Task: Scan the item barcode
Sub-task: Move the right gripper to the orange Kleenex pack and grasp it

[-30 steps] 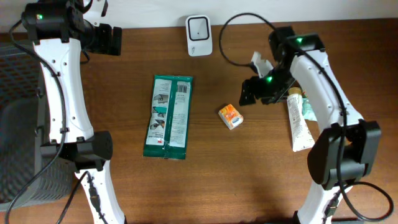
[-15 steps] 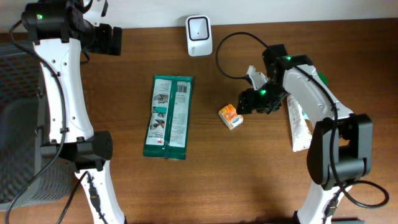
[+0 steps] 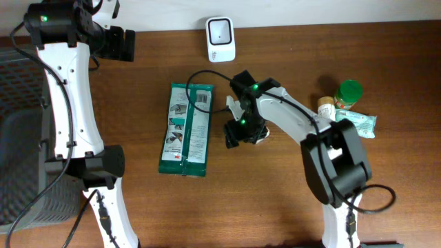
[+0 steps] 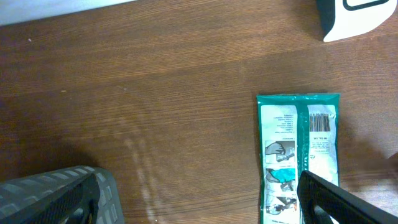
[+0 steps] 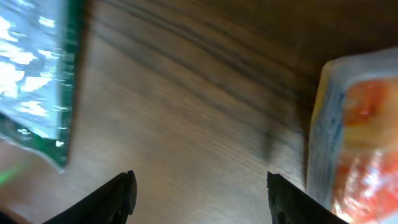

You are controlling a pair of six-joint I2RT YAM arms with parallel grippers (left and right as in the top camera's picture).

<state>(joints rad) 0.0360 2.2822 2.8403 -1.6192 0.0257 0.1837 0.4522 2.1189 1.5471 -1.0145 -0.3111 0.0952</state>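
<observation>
Our right arm has swung left over the table [image 3: 275,200]. Our left gripper [image 3: 122,44] waits wide open at the back. Our right gripper [image 3: 236,133], jaws apart and holding nothing, hangs between the green pack [image 3: 186,129] and the little orange packet [image 5: 357,130], just beside that packet.

Overhead faces straight down, left wrist high, right wrist near brown wooden table [image 5: 186,124], green plastic packet [image 4: 298,155] shared beyond jaws.

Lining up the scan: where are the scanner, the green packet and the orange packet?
scanner [image 3: 220,36], overhead, its front face.
green packet [image 3: 186,129], overhead, middle of its back.
orange packet [image 5: 360,118], right wrist, its orange side.
</observation>
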